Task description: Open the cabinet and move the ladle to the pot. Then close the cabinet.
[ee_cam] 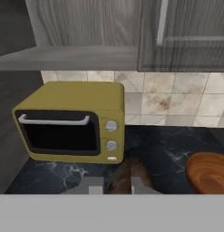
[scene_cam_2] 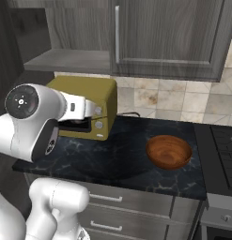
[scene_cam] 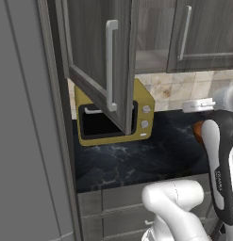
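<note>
Arm (scene_cam: 217, 155): glossy white rounded shell segments with dark grey to black bands at the joints; one long link carries a black stripe along its length with small light lettering, too small to read. The large joint housing (scene_cam_2: 24, 104) ends in a round dark cap with a pale centre dot and small light marks around it, and a white block-shaped wrist section extends from it. Gripper (ee_cam: 112, 185): two small grey finger tips.
</note>
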Motion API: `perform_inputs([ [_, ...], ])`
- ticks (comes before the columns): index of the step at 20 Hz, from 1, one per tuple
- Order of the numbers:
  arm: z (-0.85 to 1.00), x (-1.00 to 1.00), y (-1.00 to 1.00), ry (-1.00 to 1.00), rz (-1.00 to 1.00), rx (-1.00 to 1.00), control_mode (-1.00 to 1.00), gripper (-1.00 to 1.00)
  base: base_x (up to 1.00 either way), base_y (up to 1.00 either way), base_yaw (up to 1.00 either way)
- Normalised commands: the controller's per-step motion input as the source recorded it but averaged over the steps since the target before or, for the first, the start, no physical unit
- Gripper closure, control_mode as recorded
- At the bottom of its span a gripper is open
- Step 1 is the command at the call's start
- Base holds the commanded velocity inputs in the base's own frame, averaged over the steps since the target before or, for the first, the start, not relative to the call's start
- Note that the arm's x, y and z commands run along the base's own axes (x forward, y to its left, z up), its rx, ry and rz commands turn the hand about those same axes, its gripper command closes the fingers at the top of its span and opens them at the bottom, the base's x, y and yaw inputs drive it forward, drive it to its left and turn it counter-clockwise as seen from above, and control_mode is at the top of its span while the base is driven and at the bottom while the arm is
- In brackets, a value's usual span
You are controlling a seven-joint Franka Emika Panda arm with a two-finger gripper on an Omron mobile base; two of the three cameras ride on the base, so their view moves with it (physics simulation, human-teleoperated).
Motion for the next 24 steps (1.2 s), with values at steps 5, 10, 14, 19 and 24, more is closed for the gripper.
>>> perform_inputs([
  [5,-0.08,0.00,-0.30,0.00,-0.06,0.00,-1.00,1.00,0.00,0.00,0.00],
  [10,-0.05,0.00,-0.34,0.00,-0.05,0.00,-1.00,1.00,0.00,0.00,0.00],
  [14,0.00,0.00,-0.37,0.00,-0.04,0.00,-1.00,1.00,0.00,0.00,0.00],
  [19,0.00,0.00,-0.24,0.00,-0.06,0.00,-1.00,1.00,0.00,0.00,0.00],
  [24,0.00,0.00,0.00,0.01,-0.07,0.00,-1.00,1.00,0.00,0.00,0.00],
])
